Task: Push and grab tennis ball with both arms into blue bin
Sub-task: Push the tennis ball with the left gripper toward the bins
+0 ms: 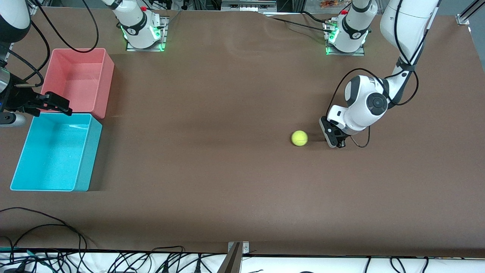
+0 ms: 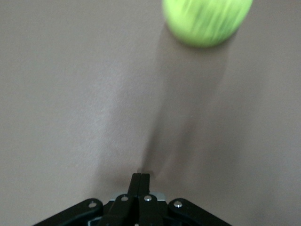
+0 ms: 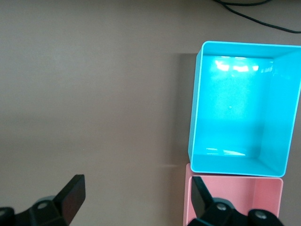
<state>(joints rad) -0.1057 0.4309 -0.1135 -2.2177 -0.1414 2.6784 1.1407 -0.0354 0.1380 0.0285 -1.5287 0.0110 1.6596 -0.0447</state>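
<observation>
**Ball rolling loose beside the left gripper, bins waiting at the other end**

The tennis ball point(image 1: 299, 138) is rolling on the brown counter point(image 1: 227, 170) in the right half of the front view, a little below mid-height, free of any grip. The left gripper point(image 1: 340, 144) is standing right down at the counter just beside the ball, toward the left arm's end, with a sliver of bare surface showing between the two. Its fingers point(image 2: 140, 184) are pressed together with nothing between them, and in the left wrist view the ball is showing as a blurred yellow-green shape at the top of the frame.

The blue bin point(image 1: 22, 151) is sitting well apart from the ball, at the lower left of the front view, toward the right arm's end of the counter. Nothing is lying inside it. The pink-red bin point(image 1: 108, 76) is standing just above it in that view, farther from the camera, the two bins touching or nearly so.

The right gripper point(image 1: 60, 106) is hanging over the seam where the two bins meet, at the left edge of the front view. Its fingers point(image 3: 73, 194) are spread wide and carrying nothing; the right arm is waiting there.
</observation>
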